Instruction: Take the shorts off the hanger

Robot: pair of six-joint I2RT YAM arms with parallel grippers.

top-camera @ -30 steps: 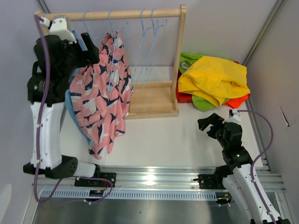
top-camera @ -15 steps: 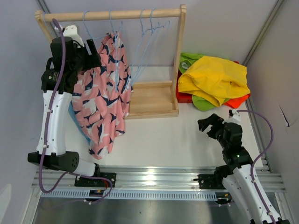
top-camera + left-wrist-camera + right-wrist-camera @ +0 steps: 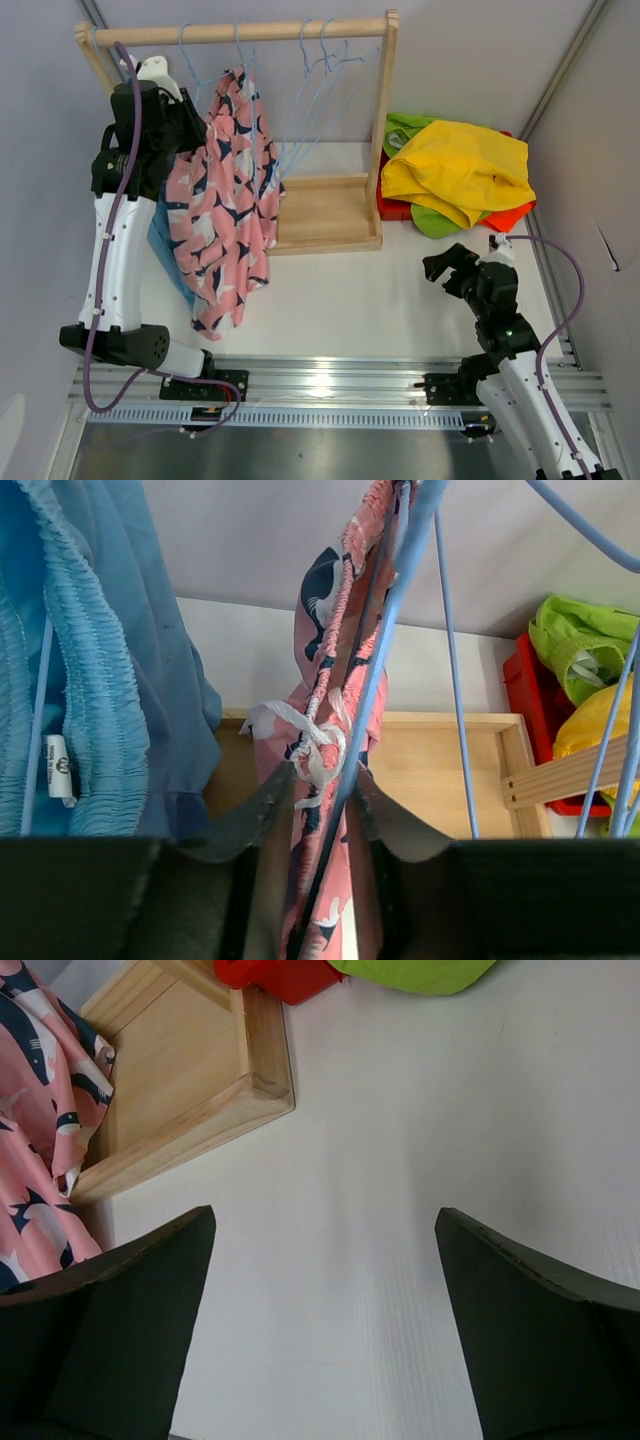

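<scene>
Landmark: I take the wooden rack [image 3: 325,215] as my reference. It has a top rail on two posts over a tray base and stands at the far side of the white table [image 3: 350,290].

Pink shorts: the pink shorts [image 3: 225,200], printed with navy whale-like shapes, hang from the left part of the rack's rail on a blue wire hanger [image 3: 395,570]. They drape down in front of the rack's left side and past its base.

Left gripper: my left gripper [image 3: 322,772] is raised under the rail near the rack's left end. Its fingers [image 3: 255,815] are clamped from both sides on the pink shorts' waistband, with the hanger wire caught between them. The grip sits right at the knotted white drawstring [image 3: 315,745].

Light blue shorts: the light blue shorts [image 3: 90,680] hang at the rack's left end, just beyond the pink pair. A white label [image 3: 60,770] shows inside the elastic waist. From above, my left arm [image 3: 110,260] hides most of them.

Other hangers: several blue wire hangers [image 3: 320,60] dangle from the middle and right of the rack's rail, carrying no clothes.

Pile: the yellow shorts [image 3: 460,170] lie crumpled in and over a red bin just right of the rack's right post. They rest on top of the lime green shorts [image 3: 435,220] and the orange shorts [image 3: 512,215].

Right gripper: my right gripper [image 3: 322,1215] hovers over the table, in front of and to the right of the rack's base corner. Its fingers are spread wide, gripping nothing.
</scene>
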